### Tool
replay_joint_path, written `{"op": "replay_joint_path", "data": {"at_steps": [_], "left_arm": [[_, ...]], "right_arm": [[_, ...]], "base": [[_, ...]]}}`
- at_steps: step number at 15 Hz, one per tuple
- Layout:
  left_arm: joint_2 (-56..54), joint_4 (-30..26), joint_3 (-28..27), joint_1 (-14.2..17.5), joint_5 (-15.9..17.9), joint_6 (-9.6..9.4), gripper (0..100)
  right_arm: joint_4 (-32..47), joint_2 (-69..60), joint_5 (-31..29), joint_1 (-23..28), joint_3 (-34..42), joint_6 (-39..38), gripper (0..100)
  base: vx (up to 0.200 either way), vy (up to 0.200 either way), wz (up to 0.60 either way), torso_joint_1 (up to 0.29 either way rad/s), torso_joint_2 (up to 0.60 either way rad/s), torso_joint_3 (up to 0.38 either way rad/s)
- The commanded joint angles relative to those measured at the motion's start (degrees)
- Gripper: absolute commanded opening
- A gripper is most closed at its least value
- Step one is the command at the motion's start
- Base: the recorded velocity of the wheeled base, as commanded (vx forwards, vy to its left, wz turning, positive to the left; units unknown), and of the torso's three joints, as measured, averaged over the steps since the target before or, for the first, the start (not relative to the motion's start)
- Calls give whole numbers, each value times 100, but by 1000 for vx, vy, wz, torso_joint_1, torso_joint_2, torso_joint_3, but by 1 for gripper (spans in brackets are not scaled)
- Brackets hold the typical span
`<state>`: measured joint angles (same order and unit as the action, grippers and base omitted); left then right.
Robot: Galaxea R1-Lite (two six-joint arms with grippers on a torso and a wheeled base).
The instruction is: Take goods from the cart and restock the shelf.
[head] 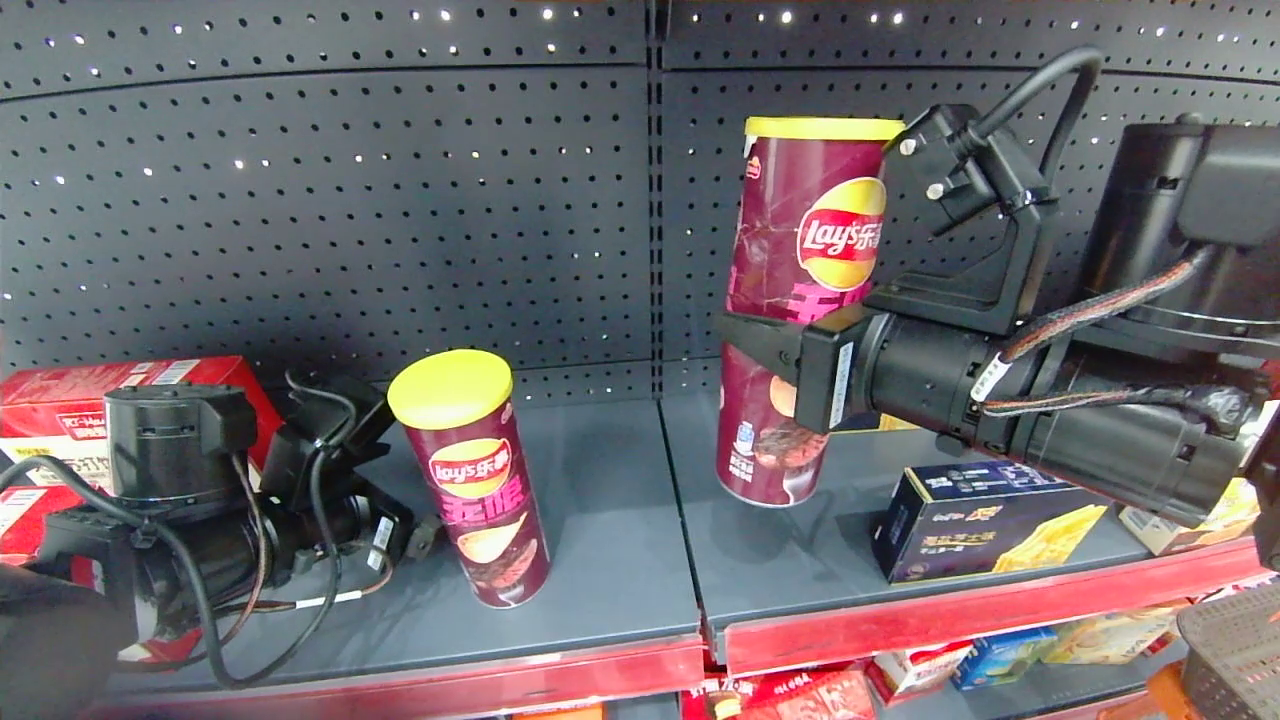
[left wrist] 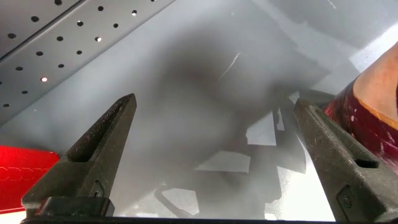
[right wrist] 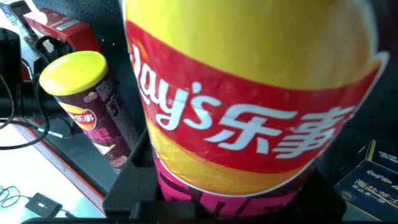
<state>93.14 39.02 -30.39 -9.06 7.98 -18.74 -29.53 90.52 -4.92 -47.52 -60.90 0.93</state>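
Observation:
Two maroon chip cans with yellow lids are at the grey shelf (head: 600, 560). My right gripper (head: 765, 350) is shut on the taller-looking can (head: 810, 210) around its middle. That can is slightly tilted, with its base close over the right shelf board; I cannot tell if it touches. In the right wrist view the held can (right wrist: 249, 93) rises right above the right gripper (right wrist: 217, 199). The other can (head: 480, 480) (right wrist: 87, 99) stands upright on the left board. My left gripper (head: 420, 535) (left wrist: 214, 155) lies low beside it, open and holding nothing; the can's edge (left wrist: 379, 106) is just outside one finger.
Red boxes (head: 130, 385) sit at the shelf's far left behind the left arm. A dark blue box (head: 990, 520) lies at the front right, just right of the held can. A perforated back panel (head: 400, 200) closes the shelf. More goods (head: 900, 670) fill the lower shelf.

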Motion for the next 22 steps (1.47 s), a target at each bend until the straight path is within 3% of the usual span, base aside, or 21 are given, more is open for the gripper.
{"op": "replay_joint_path", "data": {"at_steps": [1, 9, 14, 22], "left_arm": [[20, 0, -28, -17, 1, 2, 100], [161, 0, -186, -114, -16, 28, 100], [-278, 0, -46, 387, -25, -7, 100], [-1421, -9, -46, 581, -122, 28, 100]], "right_arm": [[-1, 19, 0, -3, 0, 4, 0], [-1, 28, 9, -3, 8, 4, 0], [-18, 168, 18, -3, -18, 57, 0], [-80, 282, 18, 23, -27, 66, 0]], "base": [[0, 0, 0, 0, 0, 0], [0, 0, 0, 0, 0, 0], [0, 0, 0, 0, 0, 0], [0, 0, 0, 0, 0, 0]]}}
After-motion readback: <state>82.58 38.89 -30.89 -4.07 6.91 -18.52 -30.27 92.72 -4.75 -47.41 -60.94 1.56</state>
